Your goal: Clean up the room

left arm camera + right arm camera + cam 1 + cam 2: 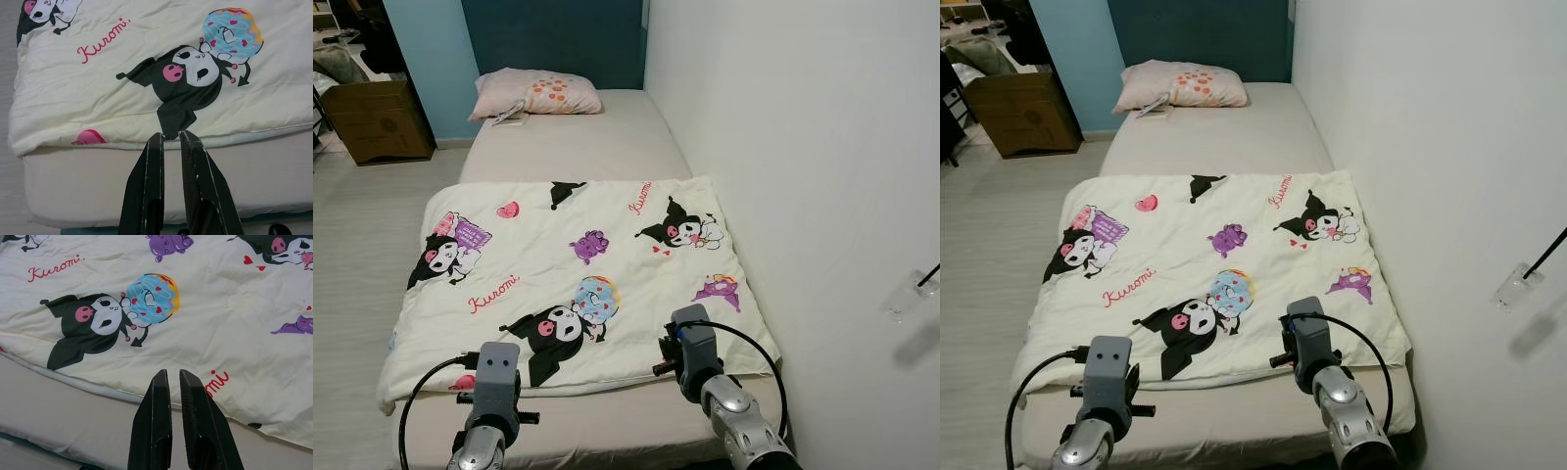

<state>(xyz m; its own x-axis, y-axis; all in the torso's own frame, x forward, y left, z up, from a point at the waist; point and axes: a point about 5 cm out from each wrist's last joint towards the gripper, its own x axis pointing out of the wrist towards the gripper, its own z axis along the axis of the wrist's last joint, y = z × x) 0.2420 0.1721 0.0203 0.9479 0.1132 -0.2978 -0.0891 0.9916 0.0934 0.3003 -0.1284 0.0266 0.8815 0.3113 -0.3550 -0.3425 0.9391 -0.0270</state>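
Observation:
A cream blanket [587, 274] printed with black cartoon characters and red "Kuromi" script lies spread flat over the near half of the bed [578, 147]. A pink pillow [536, 95] rests at the head end with a small flat object [509, 117] against its front edge. My left gripper [171, 134] hovers over the blanket's near hem, fingers slightly open and holding nothing. My right gripper [170, 373] hangs above the blanket's near right part, also slightly open and empty. Both wrists [496, 377] [693, 345] sit low over the foot of the bed.
A white wall [803, 147] runs along the bed's right side, with a clear bracket [911, 294] fixed to it. A cardboard box [380, 119] stands on the pale floor [362, 255] at the far left. The bare mattress edge [146, 181] shows below the blanket.

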